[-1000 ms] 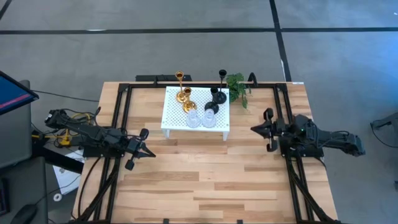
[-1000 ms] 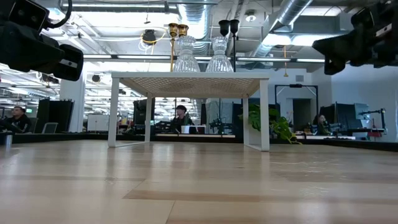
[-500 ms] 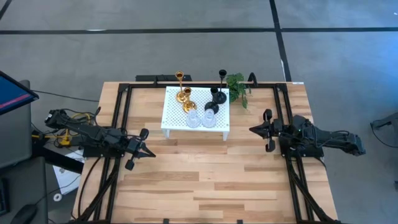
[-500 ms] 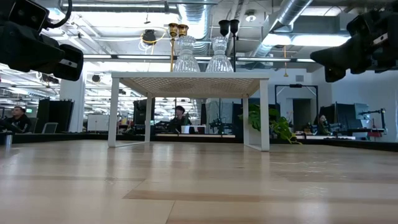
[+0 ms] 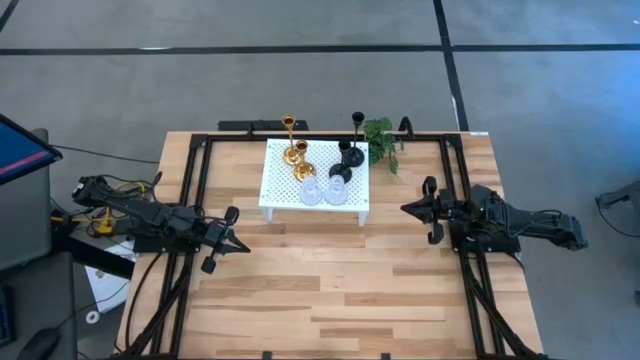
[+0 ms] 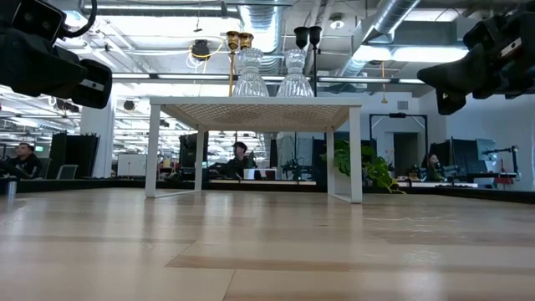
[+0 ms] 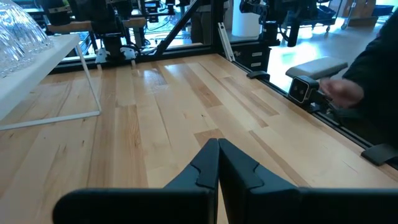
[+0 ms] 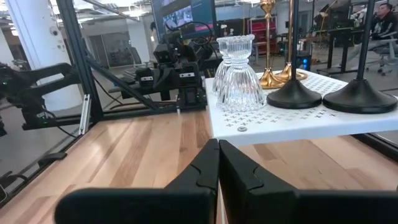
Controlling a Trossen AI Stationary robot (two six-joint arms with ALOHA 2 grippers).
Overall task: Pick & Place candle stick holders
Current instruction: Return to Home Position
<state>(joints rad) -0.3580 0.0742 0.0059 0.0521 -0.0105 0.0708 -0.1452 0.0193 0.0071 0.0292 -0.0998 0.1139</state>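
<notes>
Candle stick holders [image 6: 294, 79] are all up on the white perforated stand [image 5: 278, 185] at the far middle of the bench [image 5: 330, 290], and none sits on the bare wood. From above I count six: the gold pair [image 5: 295, 155] at the far left of the stand, the black pair [image 5: 348, 155] at the far right, and the clear glass pair [image 5: 337, 191] side by side along the near edge. The plant [image 5: 381, 135] stands just beside the stand's far right corner.

The placing looks finished to me. Both arms are low at the bench's two sides, well apart from the stand. The left pincer [image 7: 218, 146] is clenched on nothing, fingers pressed together over open wood. The right pincer [image 8: 218, 146] is likewise clenched and empty, aimed at the stand. By my reading, only parking the arms is left.

Some things are hard to see. From above, the glass pair nearly vanish against the white stand. At table height they cover the lower parts of the gold and black ones, so I cannot tell tall from short. The right wrist view cuts the stems off, and one glass holder hides most of the other. The left wrist view catches only a corner of glass, plus a person [image 7: 379, 74] blurred beyond the bench's edge.
</notes>
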